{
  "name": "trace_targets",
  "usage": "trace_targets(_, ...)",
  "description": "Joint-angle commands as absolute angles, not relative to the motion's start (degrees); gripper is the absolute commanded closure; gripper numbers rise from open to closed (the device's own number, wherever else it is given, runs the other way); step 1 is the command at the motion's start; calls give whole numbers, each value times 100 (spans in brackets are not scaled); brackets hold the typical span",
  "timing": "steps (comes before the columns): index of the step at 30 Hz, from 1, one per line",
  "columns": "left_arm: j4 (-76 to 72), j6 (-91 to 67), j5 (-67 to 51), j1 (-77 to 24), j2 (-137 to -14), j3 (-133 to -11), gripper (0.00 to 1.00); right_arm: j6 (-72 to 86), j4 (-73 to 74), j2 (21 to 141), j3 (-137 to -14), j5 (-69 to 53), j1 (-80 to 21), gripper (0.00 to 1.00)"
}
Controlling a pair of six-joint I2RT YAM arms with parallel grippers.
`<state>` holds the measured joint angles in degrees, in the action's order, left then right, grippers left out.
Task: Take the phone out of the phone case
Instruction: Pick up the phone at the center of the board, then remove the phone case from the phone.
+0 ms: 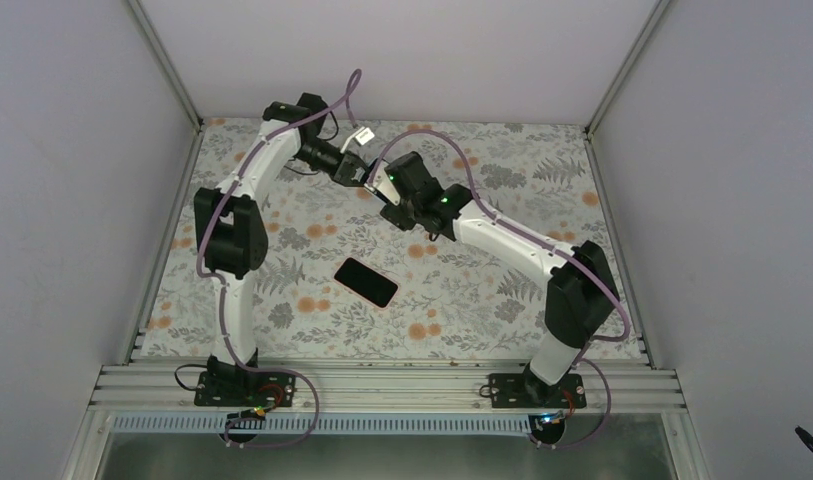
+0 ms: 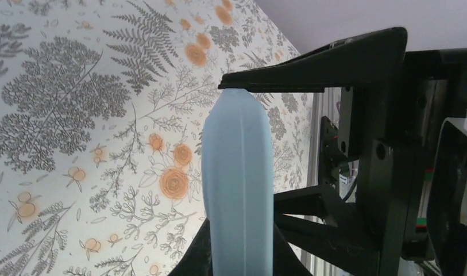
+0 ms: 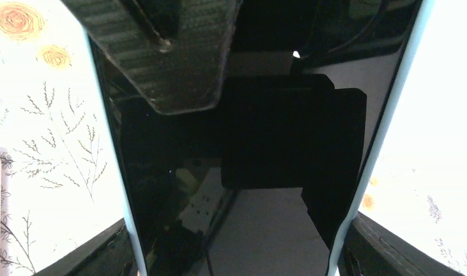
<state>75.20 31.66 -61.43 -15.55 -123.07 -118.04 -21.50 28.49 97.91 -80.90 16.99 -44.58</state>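
Phone case [image 2: 238,195] edge-on in left claw [image 2: 239,167], aloft

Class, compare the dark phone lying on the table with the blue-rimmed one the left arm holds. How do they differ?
The black flat phone with a pinkish edge lies on the floral table; the black-faced phone with a light blue rim is held up. The pink-edged phone is untouched; the left arm's jaws grip the blue-rimmed one. Both have dark faces.

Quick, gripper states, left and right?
Left gripper: closed on the light blue phone case, gripping its edge.
Right gripper: opening, letting go of the phone inside that case.
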Motion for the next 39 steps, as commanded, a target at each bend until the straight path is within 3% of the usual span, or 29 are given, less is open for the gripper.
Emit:
trace_targets(1, 7774, 3469, -6311, -1726, -12333, -12009, 97, -2047, 2606, 9583, -8337, 1553, -4474, 20)
trace_targets(4, 7778, 3651, -6313, -1733, -12094, -12000, 98, -2236, 2963, 9173, -8196, 781, -4409, 1)
trace_targets(9, 7770, 4291, -5967, -1780, -11370, -11812, 98, -2737, 3916, 8332, -7807, -942, -3965, 0)
trace_targets(13, 7716, 4824, -5627, -1894, -10633, -11530, 98, -3286, 4545, 7516, -7464, -3156, -2855, 0)
trace_targets(17, 7078, 4937, -5247, -2153, -9828, -10599, 97, -3794, 4857, 7313, -7329, -4208, -2020, 0)
trace_targets(25, 4973, 4670, -4113, -2782, -8503, -8429, 98, -5574, 6208, 8455, -8075, -5547, -1536, 5)
trace_targets(33, 4777, 4737, -4165, -2786, -8321, -8294, 98, -6943, 7353, 9032, -8067, -5894, -1555, 9)
trace_targets(39, 4967, 4885, -4477, -2816, -8389, -8414, 98, -6455, 6303, 8678, -7343, -5792, -1591, 9)
